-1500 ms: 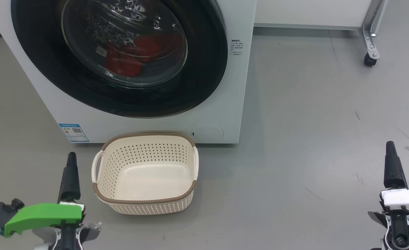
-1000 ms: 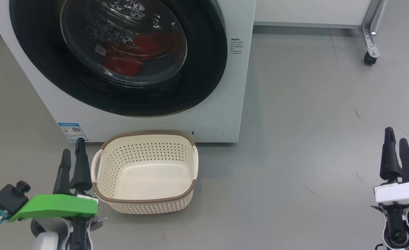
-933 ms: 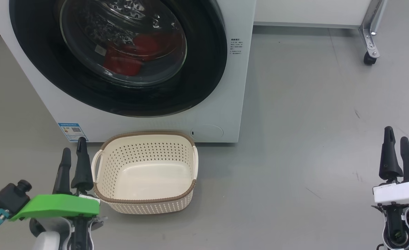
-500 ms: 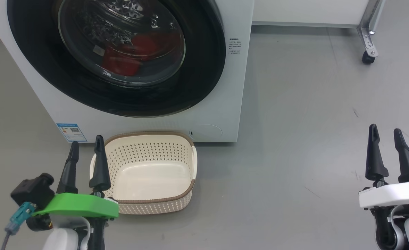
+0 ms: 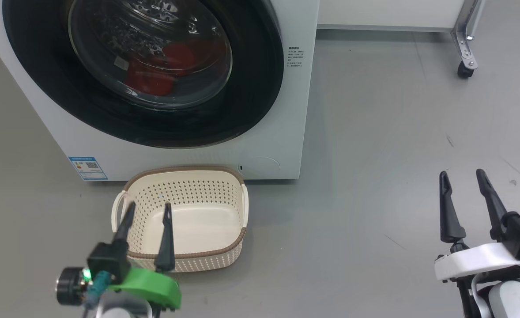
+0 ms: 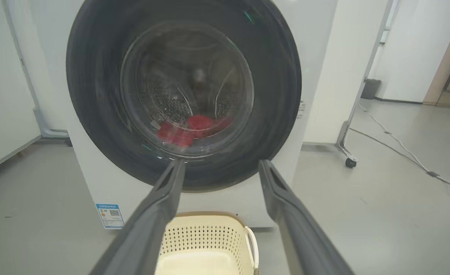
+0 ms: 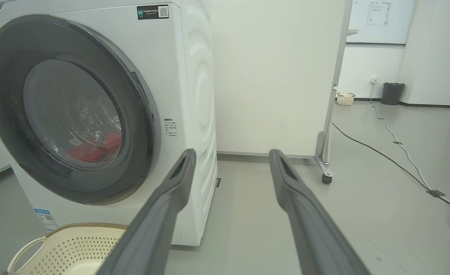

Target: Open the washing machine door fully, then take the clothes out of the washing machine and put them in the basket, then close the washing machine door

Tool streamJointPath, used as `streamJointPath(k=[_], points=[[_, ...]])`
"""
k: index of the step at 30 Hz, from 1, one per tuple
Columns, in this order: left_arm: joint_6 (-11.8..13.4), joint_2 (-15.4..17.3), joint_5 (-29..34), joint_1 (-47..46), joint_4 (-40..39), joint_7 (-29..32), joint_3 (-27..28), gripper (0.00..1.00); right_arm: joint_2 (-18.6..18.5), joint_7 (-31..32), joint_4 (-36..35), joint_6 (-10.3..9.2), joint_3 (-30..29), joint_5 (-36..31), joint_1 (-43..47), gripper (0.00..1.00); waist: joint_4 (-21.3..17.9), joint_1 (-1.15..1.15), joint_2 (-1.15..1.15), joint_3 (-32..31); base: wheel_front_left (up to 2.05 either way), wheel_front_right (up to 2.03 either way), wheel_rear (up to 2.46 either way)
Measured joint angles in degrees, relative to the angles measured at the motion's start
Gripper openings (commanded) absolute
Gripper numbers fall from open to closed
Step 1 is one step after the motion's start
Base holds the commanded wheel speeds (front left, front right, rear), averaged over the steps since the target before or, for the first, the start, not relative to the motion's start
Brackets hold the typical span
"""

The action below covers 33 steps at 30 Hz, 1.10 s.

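1 washing machine (image 5: 288, 115) stands white and square on the grey floor (image 5: 374, 185), and its 1 washing machine door (image 5: 253, 88), black-rimmed with a clear glass bowl, lies shut flat against the machine's front. Behind that glass, low in the machine's drum, sits 1 heap of red clothes (image 5: 154, 73); how many pieces make it up cannot be told. 1 cream basket (image 5: 185, 173) with a brown rim rests on the floor just in front of the machine's foot, below the door, and it holds nothing. 2 grippers show. The left gripper (image 5: 149, 205) hangs in front of the machine, over the basket's near left part, its 2 dark fingers spread apart and gripping nothing; in the left wrist view they aim at the lower door, with the clothes well beyond the tips. The right gripper (image 5: 461, 172) hangs well off the machine's right side over bare floor, its 2 fingers likewise apart and bare. 1 blue sticker (image 5: 88, 168) marks the machine's lower left corner, and 1 castor (image 5: 463, 73) stands further to the machine's right
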Motion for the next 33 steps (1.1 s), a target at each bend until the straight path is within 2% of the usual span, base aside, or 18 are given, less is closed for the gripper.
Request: streamJointPath(k=[4,16,33], points=[[1.54,0.15,4.6,2.53,5.01,-0.51,-2.21,1.0,-0.01,-0.57,1.43,-0.02,1.41,-2.97,0.17,1.0,-0.09,0.0,0.0,-0.1,0.0,0.0,0.0],[3.05,0.32,1.04,2.19,6.33,-0.52,-2.25,1.0,0.76,0.18,5.61,-0.03,2.53,-3.07,0.4,1.0,-0.18,0.0,0.0,-0.61,0.0,0.0,0.0],[4.14,0.34,-0.44,1.35,7.2,-0.52,-2.6,1.0,1.16,0.62,8.59,-0.03,3.04,-2.98,0.3,1.0,-0.04,0.0,0.0,-0.95,0.0,0.0,0.0]])
